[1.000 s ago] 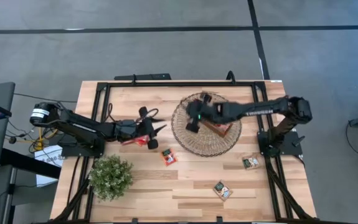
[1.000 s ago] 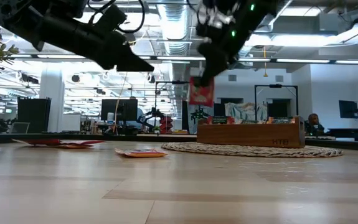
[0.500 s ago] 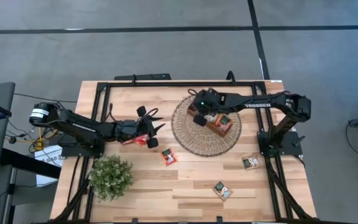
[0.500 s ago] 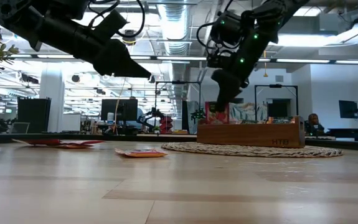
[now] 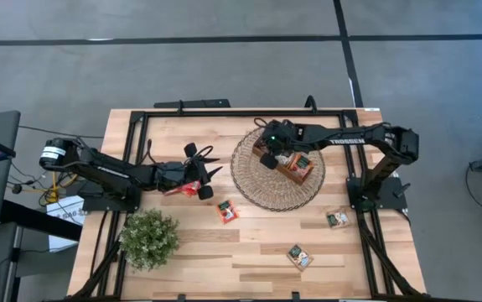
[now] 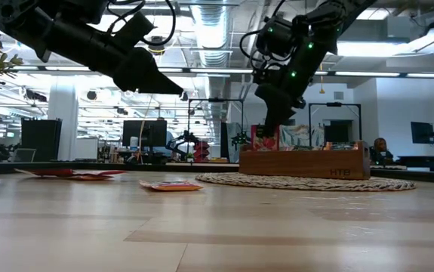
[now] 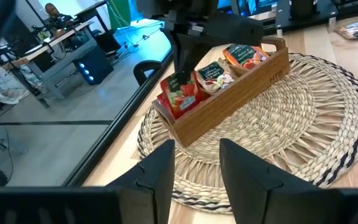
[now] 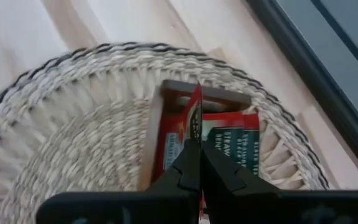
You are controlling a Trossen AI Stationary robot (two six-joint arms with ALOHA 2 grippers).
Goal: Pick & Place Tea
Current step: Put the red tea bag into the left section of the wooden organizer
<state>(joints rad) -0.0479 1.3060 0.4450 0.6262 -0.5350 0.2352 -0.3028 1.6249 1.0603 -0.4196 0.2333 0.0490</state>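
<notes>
Right end effector (image 8: 194, 163) is clamped on a red tea sachet (image 8: 195, 118), edge-on, its lower part hidden inside the end compartment of the wooden tray (image 7: 228, 106) on the woven mat (image 5: 261, 189). Left end effector (image 5: 207, 178) hovers parted over the desk (image 5: 224, 260), near loose sachets (image 5: 227, 211) on open boards.

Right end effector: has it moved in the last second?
Yes. The right end effector, shut on a red sachet, has come down and toward the wooden tray. It now sits at the tray's end compartment, over the woven mat.

right pincer (image 8: 194, 163) clamped, left pincer (image 7: 194, 162) parted — hovering
</notes>
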